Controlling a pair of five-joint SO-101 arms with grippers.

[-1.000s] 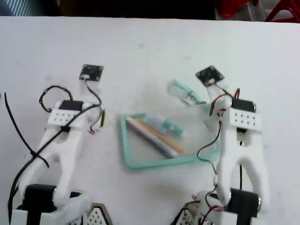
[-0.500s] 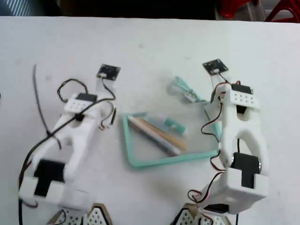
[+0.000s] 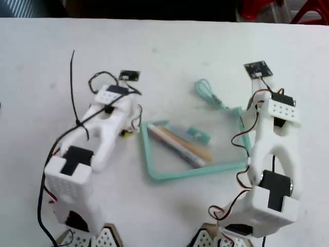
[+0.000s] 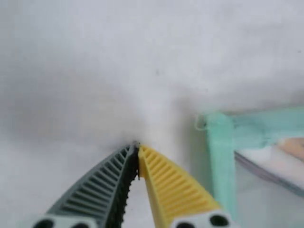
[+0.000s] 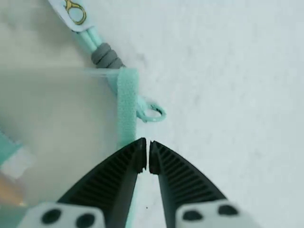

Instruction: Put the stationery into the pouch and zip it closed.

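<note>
A clear pouch with a mint-green edge (image 3: 195, 172) lies flat in the middle of the table. Stationery (image 3: 180, 144), pens and a small mint item, lies inside it. My left gripper (image 4: 137, 148) is shut, its grey and yellow fingertips together on the bare table just beside the pouch's corner (image 4: 214, 127); from above it (image 3: 128, 133) sits at the pouch's upper left corner. My right gripper (image 5: 147, 154) is shut at the pouch's mint side edge (image 5: 126, 102), with the zip pull ring (image 5: 153, 113) just beyond its tips. The right arm (image 3: 272, 128) stands over the pouch's right side.
A mint cord (image 3: 206, 91) with a grey knot (image 5: 108, 58) and a tag with a gold clasp (image 5: 72, 10) trails from the pouch's upper right corner. Loose black cables (image 3: 74, 77) arc off the left arm. White table lies all around.
Both arms have swung forward and to the right. The left gripper has come close to the pouch's corner. The pouch and its cord have shifted slightly right.
</note>
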